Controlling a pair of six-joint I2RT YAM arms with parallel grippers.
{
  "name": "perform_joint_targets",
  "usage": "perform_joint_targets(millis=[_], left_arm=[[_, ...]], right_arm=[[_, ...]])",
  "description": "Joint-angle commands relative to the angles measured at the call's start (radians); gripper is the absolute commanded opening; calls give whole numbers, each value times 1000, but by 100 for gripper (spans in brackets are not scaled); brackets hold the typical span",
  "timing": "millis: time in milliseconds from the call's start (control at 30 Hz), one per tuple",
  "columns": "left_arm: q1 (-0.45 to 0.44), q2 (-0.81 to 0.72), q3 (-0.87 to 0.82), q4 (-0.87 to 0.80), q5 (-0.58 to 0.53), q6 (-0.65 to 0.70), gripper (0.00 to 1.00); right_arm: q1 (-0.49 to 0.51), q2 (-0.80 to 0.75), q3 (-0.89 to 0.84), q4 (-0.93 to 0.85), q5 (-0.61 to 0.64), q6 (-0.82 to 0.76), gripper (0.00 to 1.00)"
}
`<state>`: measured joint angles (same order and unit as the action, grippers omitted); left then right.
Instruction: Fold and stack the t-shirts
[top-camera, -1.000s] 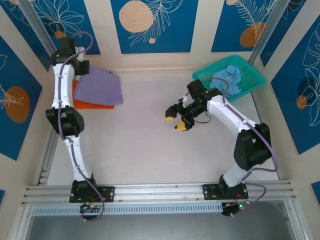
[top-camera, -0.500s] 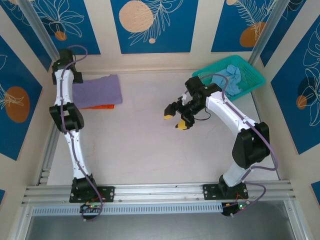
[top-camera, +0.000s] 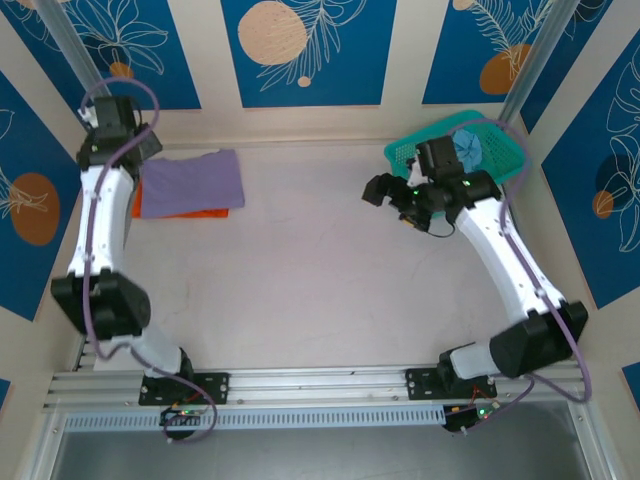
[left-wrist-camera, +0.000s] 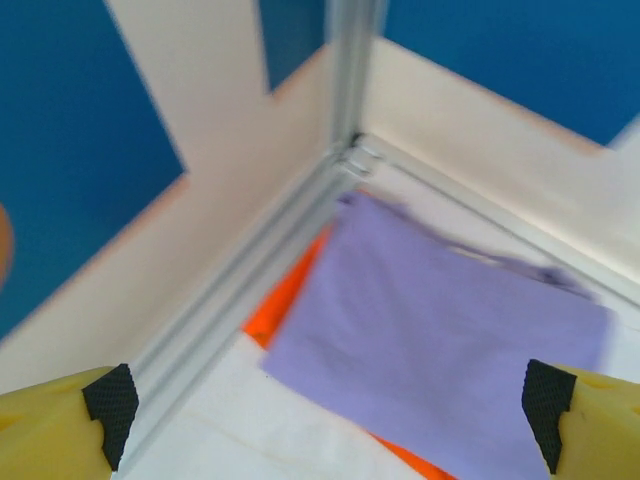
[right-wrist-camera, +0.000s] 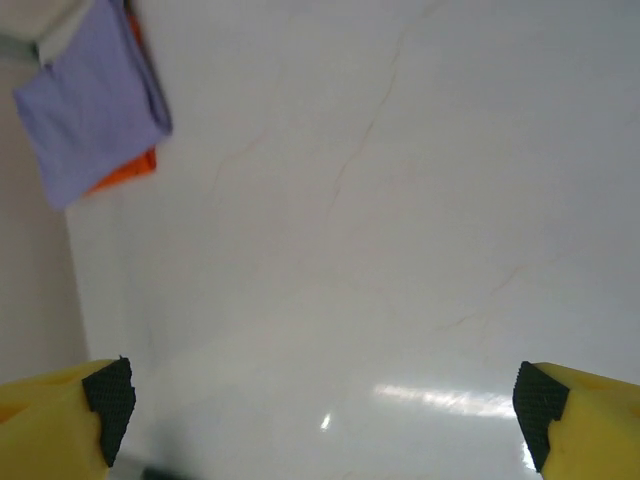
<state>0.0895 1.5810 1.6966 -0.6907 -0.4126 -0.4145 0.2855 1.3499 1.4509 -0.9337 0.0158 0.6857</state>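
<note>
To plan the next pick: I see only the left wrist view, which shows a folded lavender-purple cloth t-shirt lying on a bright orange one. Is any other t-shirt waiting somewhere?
Observer: Yes. A crumpled pale blue cloth t-shirt lies inside the teal plastic mesh basket, at the far right corner of the table.
Operator: Does the right gripper hold it already?
Observer: No. The right gripper is open and empty. It hangs over bare table, beside the basket's near left corner.
</note>
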Motion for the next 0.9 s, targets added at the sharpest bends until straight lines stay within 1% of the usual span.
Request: perform_joint_targets(millis=[0, 67, 133, 200, 233, 300, 367, 433, 467, 500, 567, 633, 667, 733, 800, 867], left_arm=[[-54, -107, -268, 254, 68, -92, 100], [-86, -187, -413, 312, 47, -84, 99], [-96, -268, -562, 375, 39, -51, 98], [-97, -349, -709, 357, -60, -75, 99], [-97, -385, -772, 360, -96, -58, 100], [-97, -475, -934, 398, -124, -10, 100], [-97, -587, -1077, 476, -79, 68, 100], [-97, -710, -1201, 549, -44, 112, 100], [-97, -766, -1263, 600, -16, 144, 100], [-97, -801, -1318, 640, -12, 149, 100], [-96, -806, -1391, 703, -34, 141, 100], [-96, -761, -1427, 770, -31, 168, 100], [-95, -722, -1429, 812, -12, 189, 100], [-95, -640, -1406, 893, 31, 250, 100], [-96, -526, -1358, 959, 67, 297, 100], [-96, -427, -1325, 1036, 93, 303, 100]], right_arm=[[-42, -151, -146, 125, 315, -74, 99], [-59, -275, -312, 290, 388, -156, 99], [-76, -400, -498, 496, 406, -233, 99], [-88, -499, -667, 631, 434, -294, 99], [-91, -529, -730, 675, 446, -331, 99], [-95, -582, -831, 703, 452, -414, 99], [-100, -602, -906, 701, 452, -465, 99], [-103, -611, -957, 707, 462, -483, 99], [-108, -610, -987, 731, 465, -484, 99], [-113, -604, -1015, 763, 460, -492, 99], [-129, -580, -1072, 863, 431, -519, 99], [-146, -525, -1120, 988, 394, -540, 99], [-158, -482, -1134, 1042, 371, -551, 99], [-184, -392, -1137, 1125, 377, -530, 99], [-226, -290, -1098, 1157, 343, -523, 99], [-250, -224, -1079, 1231, 328, -515, 99]])
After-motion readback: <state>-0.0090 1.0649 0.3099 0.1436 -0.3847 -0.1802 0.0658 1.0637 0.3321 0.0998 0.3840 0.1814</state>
